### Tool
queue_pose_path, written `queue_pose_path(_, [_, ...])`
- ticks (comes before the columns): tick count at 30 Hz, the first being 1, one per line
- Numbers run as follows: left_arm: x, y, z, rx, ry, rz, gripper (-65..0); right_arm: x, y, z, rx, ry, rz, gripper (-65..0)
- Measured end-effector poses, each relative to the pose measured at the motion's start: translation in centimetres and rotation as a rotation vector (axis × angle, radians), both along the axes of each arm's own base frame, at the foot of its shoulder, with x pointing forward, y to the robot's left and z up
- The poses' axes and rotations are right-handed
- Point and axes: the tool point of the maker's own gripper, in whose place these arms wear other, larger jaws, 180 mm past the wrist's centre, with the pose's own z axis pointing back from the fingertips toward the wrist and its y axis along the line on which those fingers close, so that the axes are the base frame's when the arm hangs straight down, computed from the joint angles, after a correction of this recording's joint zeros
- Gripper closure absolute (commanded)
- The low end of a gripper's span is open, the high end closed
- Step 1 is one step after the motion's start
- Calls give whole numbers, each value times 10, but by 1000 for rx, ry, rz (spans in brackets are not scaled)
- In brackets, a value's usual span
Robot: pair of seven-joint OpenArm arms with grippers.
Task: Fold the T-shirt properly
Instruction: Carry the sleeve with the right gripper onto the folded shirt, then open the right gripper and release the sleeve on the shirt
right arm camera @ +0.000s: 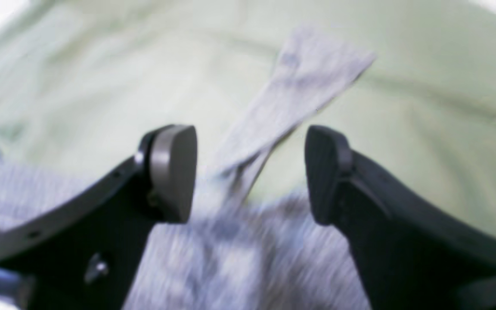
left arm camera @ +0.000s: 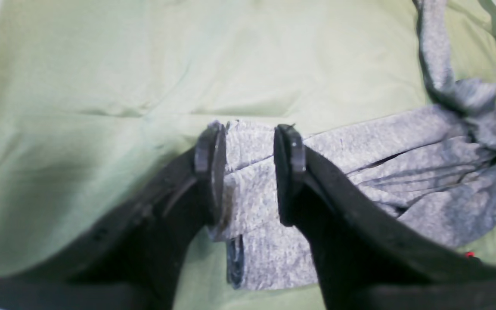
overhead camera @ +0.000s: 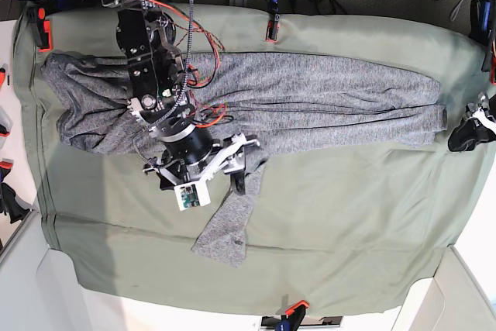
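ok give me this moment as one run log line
right pincer: open over t-shirt | left pincer: open | t-shirt: wrinkled, fold unfinished

Right hand [right arm camera: 250, 174] spread wide, left hand [left arm camera: 250, 174] partly open.

Right arm [overhead camera: 164, 83]: black segments, silver screws, orange-red cables [overhead camera: 219, 44], grey ribbed hose [overhead camera: 188, 5], white tag.

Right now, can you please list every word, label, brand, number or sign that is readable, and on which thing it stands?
No word, brand, number or sign can be read, on the T-shirt or elsewhere.
The white patch on the right arm carries dark marks, too small to read.
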Motion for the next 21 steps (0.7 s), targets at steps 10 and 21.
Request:
queue_pose_path(10, [-1,-1,-1,-4,12,-5,-226,60,3,-46,-53,101,-174,-390])
queue_pose_path(21, [-2,-2,-2,-9,11,-6,-226,77,-10,-108,-165,280,-214,-390])
